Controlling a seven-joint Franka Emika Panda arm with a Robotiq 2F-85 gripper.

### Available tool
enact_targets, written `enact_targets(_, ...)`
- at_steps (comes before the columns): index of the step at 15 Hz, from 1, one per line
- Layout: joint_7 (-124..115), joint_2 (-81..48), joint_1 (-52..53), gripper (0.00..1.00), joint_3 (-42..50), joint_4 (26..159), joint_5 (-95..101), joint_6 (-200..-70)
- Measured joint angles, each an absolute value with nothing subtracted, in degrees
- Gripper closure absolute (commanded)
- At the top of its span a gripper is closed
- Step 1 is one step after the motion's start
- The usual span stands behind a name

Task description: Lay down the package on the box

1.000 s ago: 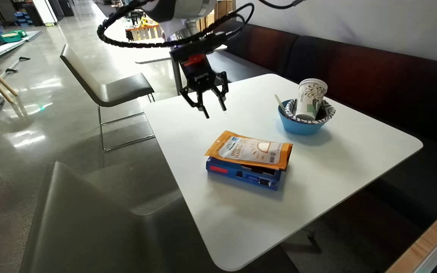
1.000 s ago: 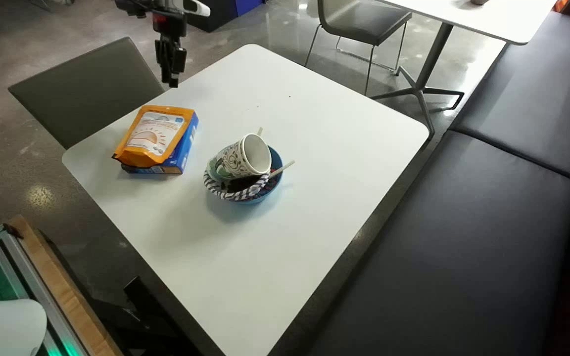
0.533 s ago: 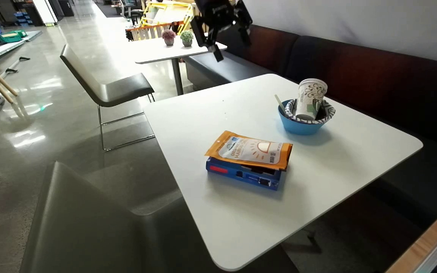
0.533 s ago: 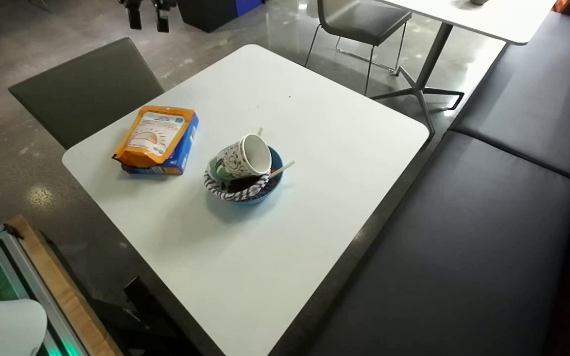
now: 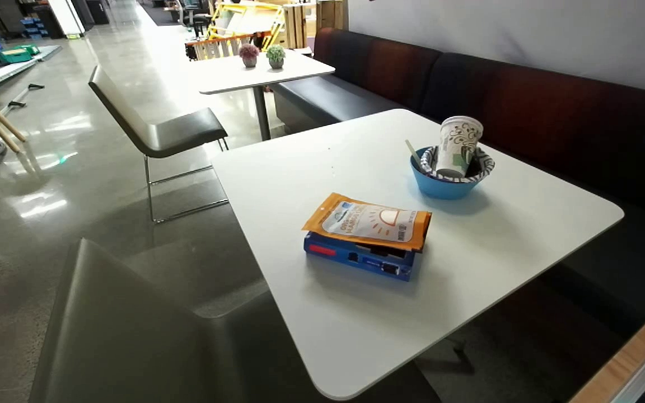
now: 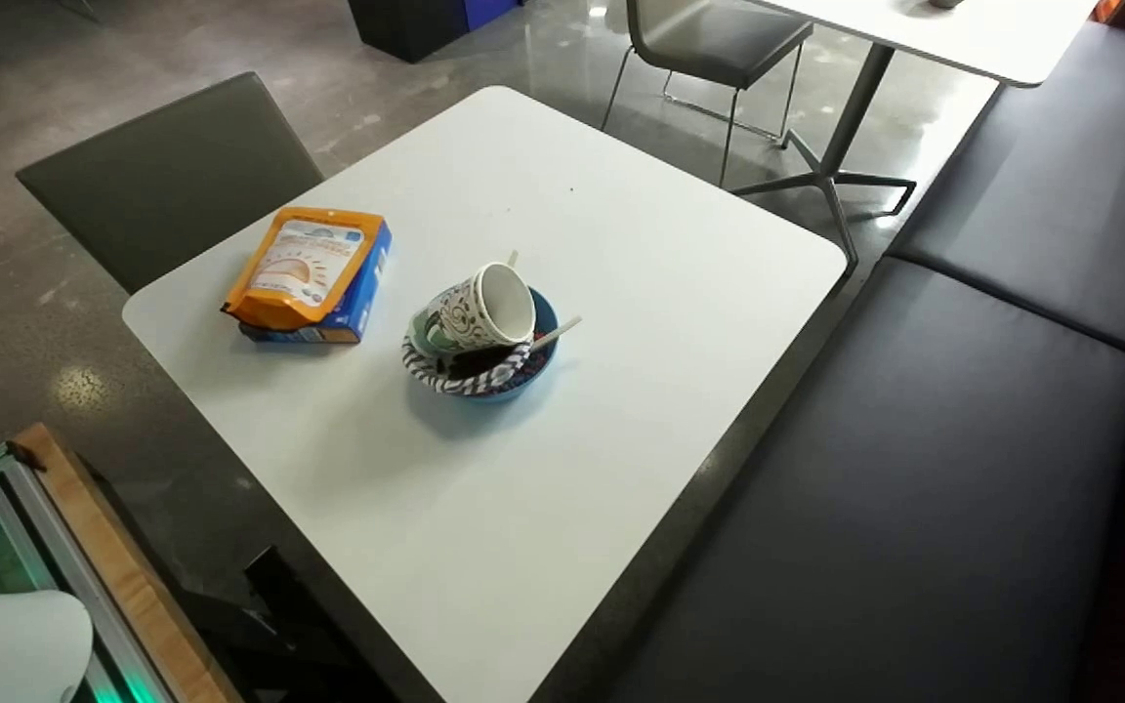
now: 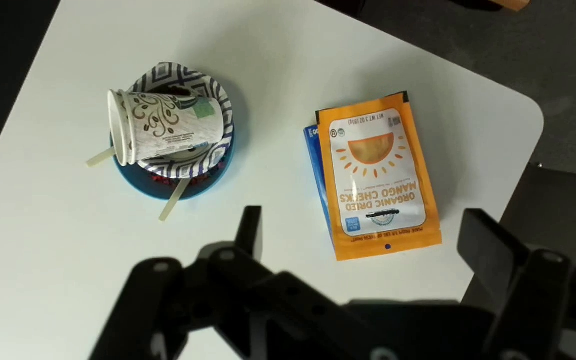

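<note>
The package is an orange pouch with a white label. It lies flat on top of the blue box in both exterior views, package (image 5: 375,223) (image 6: 301,268) and box (image 5: 364,260) (image 6: 364,300). The package slightly overhangs the box. In the wrist view the package (image 7: 378,175) covers most of the box, and only a blue strip of the box (image 7: 316,157) shows at its left side. My gripper (image 7: 363,222) is open and empty, above the table and apart from the package. It is out of view in both exterior views.
A blue bowl (image 5: 447,187) (image 6: 553,327) (image 7: 143,182) holding patterned paper bowls, paper cups (image 7: 173,125) and sticks stands beside the box on the white table (image 5: 277,184). Grey chairs (image 5: 182,131) (image 6: 182,176) and a dark bench (image 6: 914,469) flank the table.
My open gripper has moved up and away from the package and out of both exterior views. The package, box and bowl have not moved.
</note>
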State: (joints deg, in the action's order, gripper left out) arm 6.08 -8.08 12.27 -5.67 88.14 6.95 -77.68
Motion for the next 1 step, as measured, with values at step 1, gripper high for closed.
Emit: enact_targets(1, 6.28, -7.46, 12.23, 0.0, -5.7, 88.99, 6.95, -78.02)
